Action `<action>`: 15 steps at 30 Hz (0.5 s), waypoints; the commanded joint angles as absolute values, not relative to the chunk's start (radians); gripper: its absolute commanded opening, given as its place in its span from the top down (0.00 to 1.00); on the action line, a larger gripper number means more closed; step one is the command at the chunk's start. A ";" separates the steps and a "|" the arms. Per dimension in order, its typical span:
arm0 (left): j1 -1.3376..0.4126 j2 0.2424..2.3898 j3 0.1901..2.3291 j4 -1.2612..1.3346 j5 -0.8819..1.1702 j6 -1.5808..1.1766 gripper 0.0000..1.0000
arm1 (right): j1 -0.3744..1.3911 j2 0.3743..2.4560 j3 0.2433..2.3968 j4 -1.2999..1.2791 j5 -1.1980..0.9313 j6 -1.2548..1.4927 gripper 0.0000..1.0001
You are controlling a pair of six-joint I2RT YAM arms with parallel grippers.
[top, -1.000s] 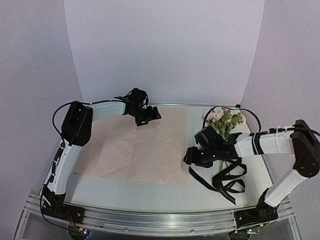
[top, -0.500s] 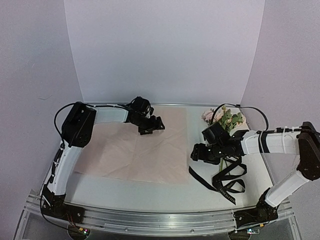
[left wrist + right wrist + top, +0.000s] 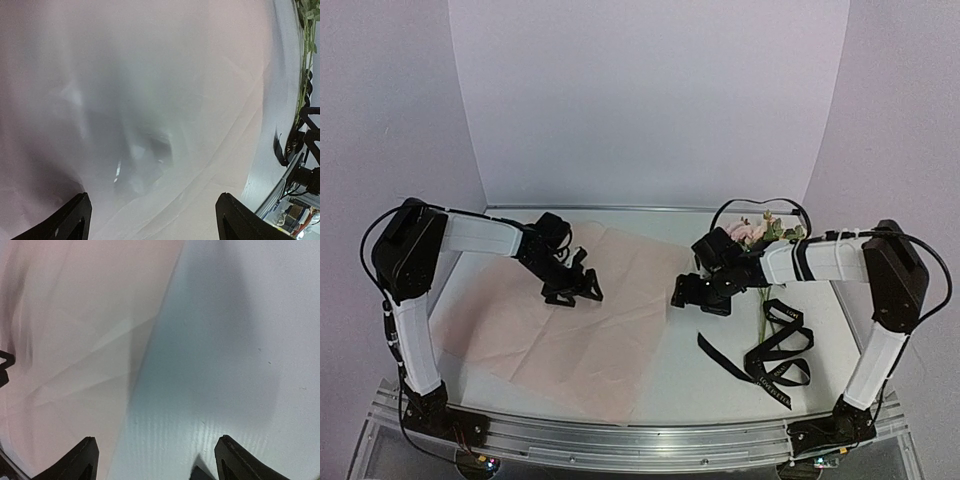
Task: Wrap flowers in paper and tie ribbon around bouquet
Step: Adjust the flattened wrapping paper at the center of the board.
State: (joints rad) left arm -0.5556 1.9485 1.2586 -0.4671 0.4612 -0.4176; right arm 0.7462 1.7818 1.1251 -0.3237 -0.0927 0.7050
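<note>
The paper [image 3: 75,330] fills the left part of the frame, light pink and creased, with pale fold lines crossing its middle. Its right edge slants from the top centre down toward the lower left. Right of that edge lies the bare white counter [image 3: 260,390], where a broad grey-blue shadow [image 3: 210,315] runs alongside the paper. The right end effector [image 3: 157,462] shows only as two black fingertips [image 3: 82,460] at the bottom of the frame. They are spread wide with nothing between them, one over the paper and the other over the counter. A small dark shape [image 3: 4,367] pokes in at the left edge, too little of it to identify.
</note>
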 commanded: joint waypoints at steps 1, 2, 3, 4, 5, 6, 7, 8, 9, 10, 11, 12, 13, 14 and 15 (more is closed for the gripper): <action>-0.522 1.857 1.244 -0.496 0.455 -0.419 0.11 | 0.735 1.877 1.261 -0.325 -0.156 0.717 0.13; -0.517 1.839 1.241 -0.490 0.443 -0.434 0.11 | 0.731 1.902 1.288 -0.325 -0.168 0.724 0.13; -0.511 1.820 1.240 -0.486 0.412 -0.456 0.11 | 0.728 1.923 1.310 -0.325 -0.177 0.729 0.13; -0.503 1.797 1.239 -0.483 0.376 -0.485 0.11 | 0.723 1.947 1.333 -0.325 -0.184 0.735 0.12; -0.486 1.784 1.238 -0.487 0.319 -0.515 0.10 | 0.720 1.964 1.349 -0.325 -0.187 0.739 0.12; -0.464 1.769 1.234 -0.487 0.270 -0.546 0.10 | 0.715 1.977 1.363 -0.325 -0.190 0.743 0.12; -0.432 1.761 1.230 -0.486 0.226 -0.583 0.10 | 0.710 1.986 1.377 -0.325 -0.192 0.748 0.12; -0.409 1.761 1.228 -0.484 0.203 -0.606 0.10 | 0.701 1.993 1.385 -0.325 -0.197 0.753 0.12; -0.385 1.767 1.232 -0.481 0.182 -0.616 0.10 | 0.693 2.000 1.389 -0.324 -0.200 0.756 0.12; -0.369 1.779 1.238 -0.475 0.166 -0.619 0.10 | 0.681 2.007 1.393 -0.323 -0.203 0.760 0.12; -0.359 1.790 1.247 -0.469 0.157 -0.617 0.10 | 0.668 2.014 1.398 -0.322 -0.208 0.764 0.12; -0.352 1.815 1.260 -0.460 0.157 -0.606 0.10 | 0.654 2.024 1.401 -0.317 -0.217 0.770 0.11; -0.348 1.837 1.276 -0.457 0.159 -0.595 0.10 | 0.642 2.032 1.404 -0.311 -0.226 0.776 0.11; -0.344 1.865 1.304 -0.459 0.163 -0.584 0.10 | 0.630 2.043 1.407 -0.299 -0.241 0.785 0.11; -0.341 1.895 1.329 -0.461 0.166 -0.574 0.10 | 0.617 2.054 1.409 -0.287 -0.257 0.796 0.11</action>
State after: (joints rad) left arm -0.3466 1.8125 1.2416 -0.4719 0.2185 -0.5768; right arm 0.6681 2.0162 1.3653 -0.3139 -0.2108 0.7546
